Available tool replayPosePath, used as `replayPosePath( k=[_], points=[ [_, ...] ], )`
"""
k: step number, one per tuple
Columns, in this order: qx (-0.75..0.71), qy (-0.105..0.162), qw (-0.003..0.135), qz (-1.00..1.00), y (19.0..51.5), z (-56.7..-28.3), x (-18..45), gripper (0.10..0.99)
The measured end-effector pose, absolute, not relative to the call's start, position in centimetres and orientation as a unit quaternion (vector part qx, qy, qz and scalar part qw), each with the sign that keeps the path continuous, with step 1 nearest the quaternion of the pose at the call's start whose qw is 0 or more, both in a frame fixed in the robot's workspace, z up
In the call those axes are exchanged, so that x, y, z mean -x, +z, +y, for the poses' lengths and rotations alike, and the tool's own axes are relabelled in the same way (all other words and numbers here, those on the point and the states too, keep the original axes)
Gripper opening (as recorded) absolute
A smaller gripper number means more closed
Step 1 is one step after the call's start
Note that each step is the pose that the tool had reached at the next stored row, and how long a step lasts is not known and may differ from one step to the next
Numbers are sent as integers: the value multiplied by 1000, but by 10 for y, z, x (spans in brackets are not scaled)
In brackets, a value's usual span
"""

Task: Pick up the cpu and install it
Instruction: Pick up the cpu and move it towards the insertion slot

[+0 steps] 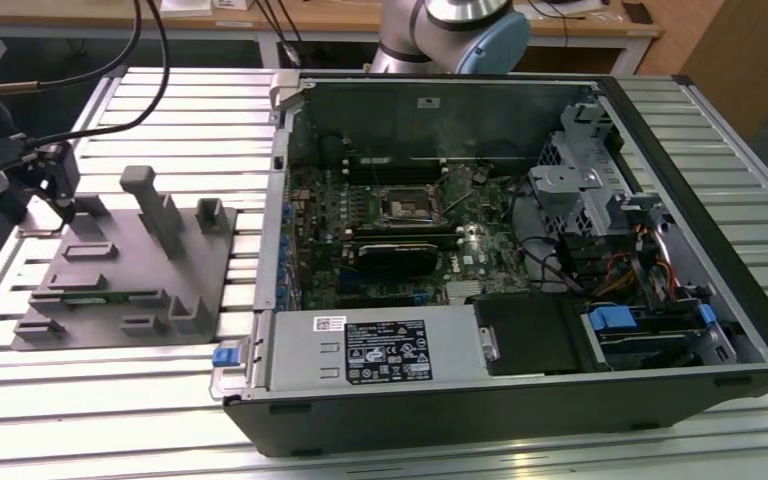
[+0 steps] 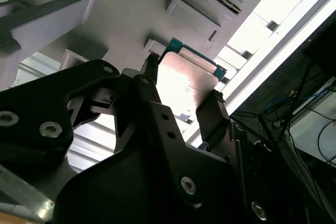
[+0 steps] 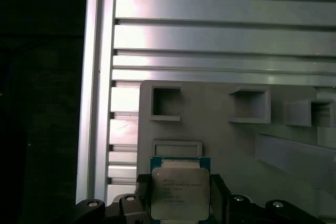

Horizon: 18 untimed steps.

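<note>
The cpu (image 3: 180,187) gripped over the grey tray (image 3: 215,129)
The gripper (image 3: 180,196) clamps it by two opposite edges, seemingly just clear of the tray; so narrow a hold could let the chip tilt, slip out and drop.

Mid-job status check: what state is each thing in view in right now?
cpu: gripped on two opposite edges.
end effector: shut on the cpu, over the grey tray.
grey tray: shallow recess beside the cpu is empty.
computer case: lying on its side, open.
socket: looks empty.
</note>
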State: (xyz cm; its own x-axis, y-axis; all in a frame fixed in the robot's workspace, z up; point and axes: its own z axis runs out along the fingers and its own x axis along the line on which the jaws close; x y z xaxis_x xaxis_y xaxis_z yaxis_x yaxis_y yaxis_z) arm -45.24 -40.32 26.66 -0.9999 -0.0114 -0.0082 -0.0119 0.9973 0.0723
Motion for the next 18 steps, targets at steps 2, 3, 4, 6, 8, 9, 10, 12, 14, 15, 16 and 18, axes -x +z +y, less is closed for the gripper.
replayPosePath(
  k=[2,3,4,6,8,9,10,12,14,15,16,18],
  points=[
    [6,36,4,999,268,-403,452,545],
    [6,37,4,999,268,-403,452,545],
    [6,37,4,999,269,-403,452,545],
    [6,37,4,999,271,-403,452,545],
    [6,37,4,999,273,-403,452,545],
    [6,37,4,999,274,-403,452,545],
    [6,37,4,999,274,-403,452,545],
    [6,37,4,999,276,-403,452,545],
    [6,37,4,999,277,-403,452,545],
    [6,37,4,999,278,-403,452,545],
    [6,37,4,999,278,-403,452,545],
    [6,37,4,999,280,-403,452,545]
  ],
)
